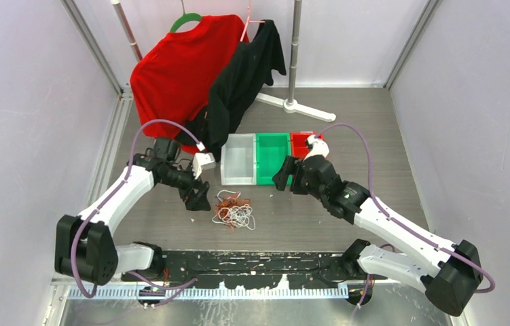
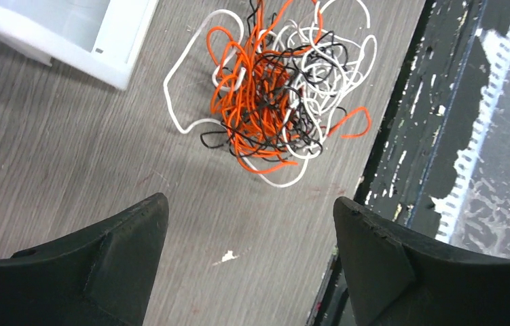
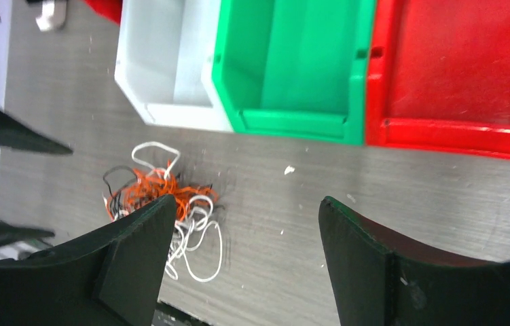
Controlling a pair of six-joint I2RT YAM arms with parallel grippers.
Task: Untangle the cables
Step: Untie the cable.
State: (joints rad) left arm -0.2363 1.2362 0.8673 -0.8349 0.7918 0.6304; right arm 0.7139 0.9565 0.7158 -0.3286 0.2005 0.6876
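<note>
The cables (image 1: 233, 210) lie in one tangled heap of orange, white and black cords on the grey table, near its front edge. In the left wrist view the cables (image 2: 276, 88) sit ahead of my left gripper (image 2: 250, 207), which is open, empty and apart from them. My left gripper (image 1: 199, 197) hangs just left of the heap in the top view. My right gripper (image 1: 283, 178) hovers to the heap's right, in front of the bins. Its jaws stand open and empty, and the cables (image 3: 170, 204) show partly behind the left finger of my right gripper (image 3: 246, 204).
Three small bins stand in a row behind the heap: white (image 1: 238, 160), green (image 1: 272, 157) and red (image 1: 301, 144). A red shirt (image 1: 177, 71) and a black garment (image 1: 245, 78) hang from a rack at the back. A black strip (image 1: 252, 265) runs along the near edge.
</note>
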